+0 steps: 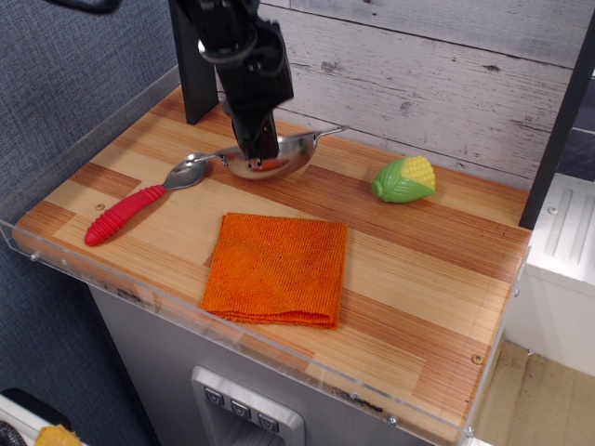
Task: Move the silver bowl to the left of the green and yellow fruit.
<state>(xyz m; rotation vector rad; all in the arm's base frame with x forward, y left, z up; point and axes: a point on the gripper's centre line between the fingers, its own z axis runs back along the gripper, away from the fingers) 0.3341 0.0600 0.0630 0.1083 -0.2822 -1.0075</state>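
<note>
The silver bowl (pixel 284 156) is held tilted just above the wooden tabletop, left of the green and yellow toy corn (pixel 405 179). Its wire handles stick out to the left and the upper right. My gripper (pixel 257 149) comes down from above and is shut on the bowl's near-left rim. The bowl's left handle reaches toward the spoon's scoop. The corn lies on its side near the back right, well apart from the bowl.
A metal spoon with a red ribbed handle (pixel 139 201) lies at the left. A folded orange cloth (pixel 277 268) lies in front of the bowl. A black post (pixel 195 60) stands at the back left. A clear acrylic rim (pixel 232 342) edges the table.
</note>
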